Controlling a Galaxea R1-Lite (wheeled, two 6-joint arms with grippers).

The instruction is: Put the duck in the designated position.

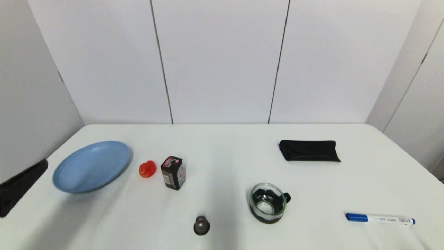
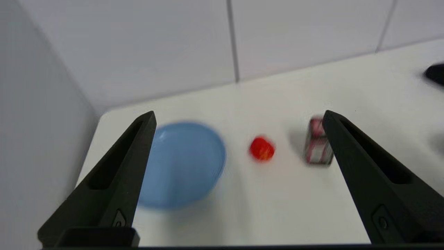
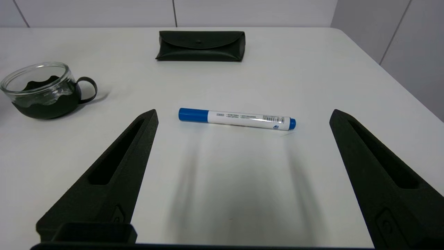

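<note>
We see the duck (image 1: 147,169), small, glossy, red-orange and lumpy, just beside the plate (image 1: 91,166). Our left gripper (image 2: 237,118) and right gripper (image 3: 242,116) gape wide, empty.

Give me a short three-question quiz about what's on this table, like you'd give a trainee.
1. True or false: the duck lies on the blue plate.
2. Which thing stands right beside the duck, on the side away from the plate: A the black box, B the marker, C the black pouch?
3. How do the fingers of the left gripper stand?

Key: 1 false, it sits on the table between plate and box. 2 A. 3 wide apart, holding nothing.
</note>
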